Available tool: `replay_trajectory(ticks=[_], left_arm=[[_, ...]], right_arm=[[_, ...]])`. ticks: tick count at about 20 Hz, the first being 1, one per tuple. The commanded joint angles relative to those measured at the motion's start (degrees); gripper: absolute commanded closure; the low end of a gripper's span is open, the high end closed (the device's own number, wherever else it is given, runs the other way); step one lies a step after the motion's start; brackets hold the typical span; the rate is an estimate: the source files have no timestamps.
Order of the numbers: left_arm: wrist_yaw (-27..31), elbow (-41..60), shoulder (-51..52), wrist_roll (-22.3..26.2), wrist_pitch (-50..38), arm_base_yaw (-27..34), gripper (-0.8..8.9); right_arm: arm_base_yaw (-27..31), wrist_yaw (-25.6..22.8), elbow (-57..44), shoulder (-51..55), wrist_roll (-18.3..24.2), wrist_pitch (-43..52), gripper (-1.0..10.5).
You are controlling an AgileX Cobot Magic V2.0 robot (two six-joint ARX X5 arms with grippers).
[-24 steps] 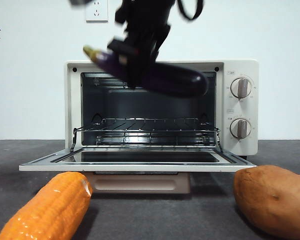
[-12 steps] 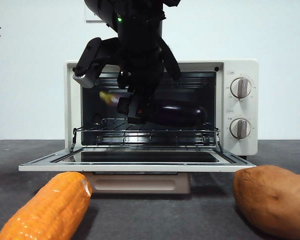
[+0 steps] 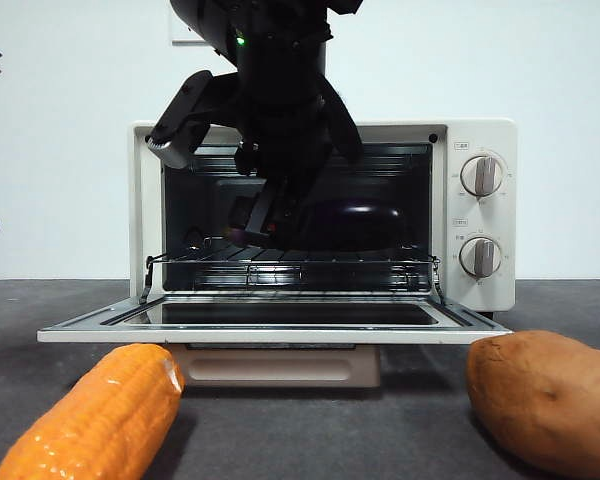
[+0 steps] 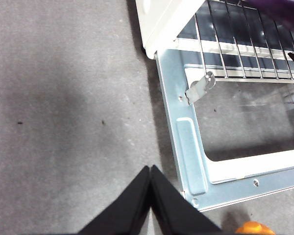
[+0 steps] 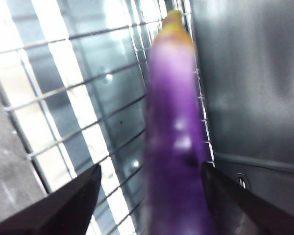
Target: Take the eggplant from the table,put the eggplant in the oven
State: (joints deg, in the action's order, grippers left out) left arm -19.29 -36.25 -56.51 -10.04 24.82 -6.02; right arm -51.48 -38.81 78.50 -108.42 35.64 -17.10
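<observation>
Nearly done: the eggplant (image 3: 352, 222) is lying on the rack (image 3: 290, 262) inside the oven (image 3: 480, 215), the right gripper (image 5: 149, 193) standing apart around it, needing only withdrawing; the left gripper (image 4: 150, 171) is waiting pressed together.

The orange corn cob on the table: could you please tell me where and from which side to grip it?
Probably across the middle of the orange corn cob, from above: it lies flat on the dark grey table, long, rounded and unobstructed on top.
</observation>
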Motion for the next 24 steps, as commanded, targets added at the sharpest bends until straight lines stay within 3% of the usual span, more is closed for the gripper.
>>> replay_trajectory(ticks=[1, 10, 18, 24], left_arm=[[0.0, -0.4, -0.4, 0.0, -0.5, 0.0, 8.08], [0.0, -0.4, -2.3, 0.1, -0.8, 0.0, 8.08], [-1.4, -0.4, -12.0, 0.2, -5.7, 0.0, 8.08], [-9.1, -0.4, -23.5, 0.4, -9.7, 0.0, 8.08]], right_arm=[[-1.0, -0.3, 1.0, -1.5, -1.2, 0.3, 6.2], [-1.9, -0.2, 1.0, -0.1, -1.2, -0.2, 6.2], [-3.9, 0.5, 1.1, 5.1, -6.4, -3.5, 6.2], [-9.3, 3.3, 1.1, 18.3, -12.8, -9.6, 8.1]])
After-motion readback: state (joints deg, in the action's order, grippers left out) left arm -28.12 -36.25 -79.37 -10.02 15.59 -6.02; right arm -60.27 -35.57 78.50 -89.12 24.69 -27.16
